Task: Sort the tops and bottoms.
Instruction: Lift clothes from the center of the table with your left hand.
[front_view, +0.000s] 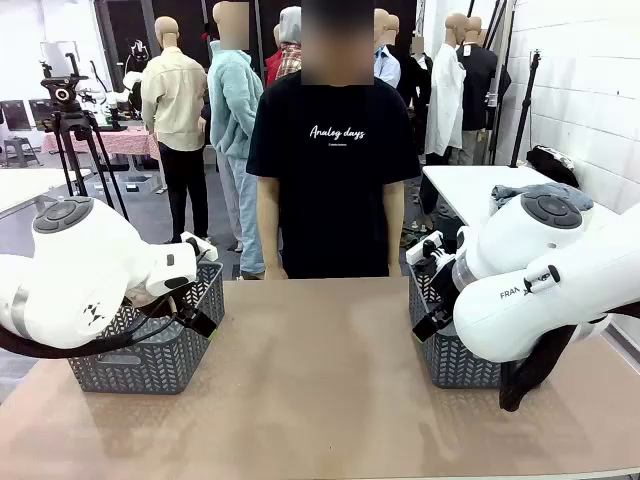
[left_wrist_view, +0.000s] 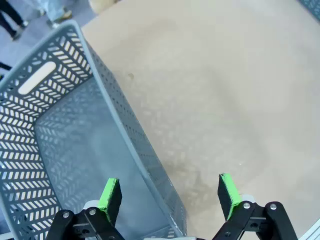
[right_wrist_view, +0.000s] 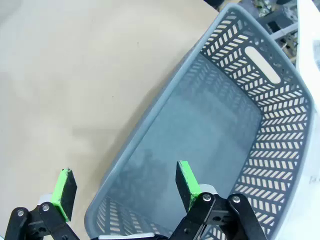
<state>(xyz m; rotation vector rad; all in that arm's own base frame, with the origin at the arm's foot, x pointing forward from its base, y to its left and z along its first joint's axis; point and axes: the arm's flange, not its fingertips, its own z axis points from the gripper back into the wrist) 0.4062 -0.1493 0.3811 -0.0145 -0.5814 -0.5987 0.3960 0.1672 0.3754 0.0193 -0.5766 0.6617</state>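
start | left gripper (left_wrist_view: 169, 194) wide, empty, straddling inner wall of left basket (left_wrist_view: 60, 55); right gripper (right_wrist_view: 125, 186) the same at right basket (right_wrist_view: 280, 130) – we judge one bin per garment class | baskets: rigid grey plastic, chevron lattice, slot handles, bare floors | table (left_wrist_view: 230, 95): matte tan | tops, bottoms: we cannot tell where

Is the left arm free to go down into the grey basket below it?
Probably yes. The left gripper hangs open above the basket, whose inside looks empty. But its table-side wall lies between the fingers, so it would likely need a small sideways shift first.
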